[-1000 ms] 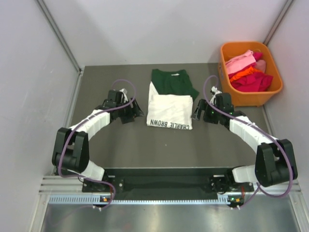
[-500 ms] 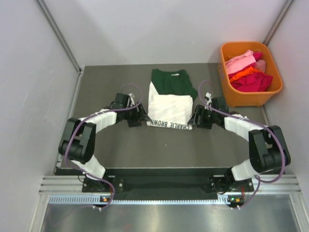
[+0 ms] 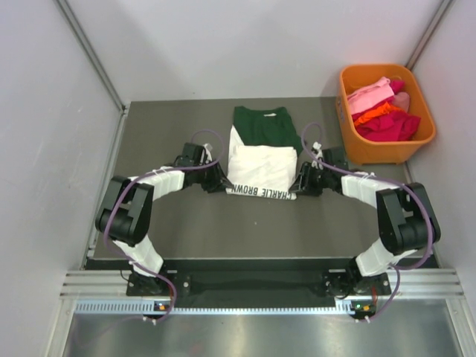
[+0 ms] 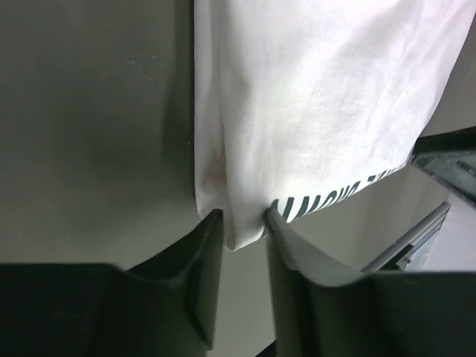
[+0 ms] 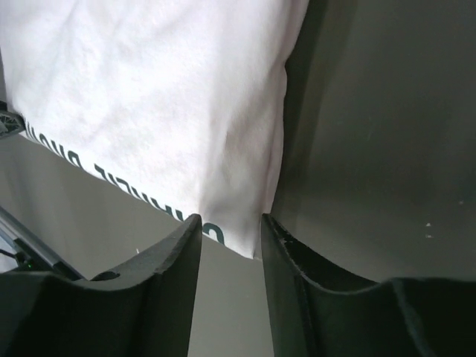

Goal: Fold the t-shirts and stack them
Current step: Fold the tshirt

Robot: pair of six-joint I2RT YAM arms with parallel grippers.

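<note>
The cream-white t-shirt [image 3: 262,169] lies folded mid-table, with black lettering along its near edge. The dark green part behind is the upper part of the same t-shirt [image 3: 264,126]. My left gripper [image 3: 222,184] is low at the white shirt's near left corner. In the left wrist view that corner [image 4: 245,230] sits between the slightly parted fingers of this gripper [image 4: 243,216]. My right gripper [image 3: 300,184] is at the near right corner. In the right wrist view its fingers straddle that corner [image 5: 245,230], and the gripper [image 5: 231,219] is not clamped. The white cloth fills part of both wrist views [image 4: 312,97] [image 5: 149,97].
An orange basket [image 3: 383,152] holding pink, orange and red clothes [image 3: 383,111] stands at the back right. Grey walls close in the dark table [image 3: 171,223] on the left, back and right.
Both grippers have moved inward and toward the near edge of the white shirt, from beside its flanks to its two near corners. The shirt has not moved.
</note>
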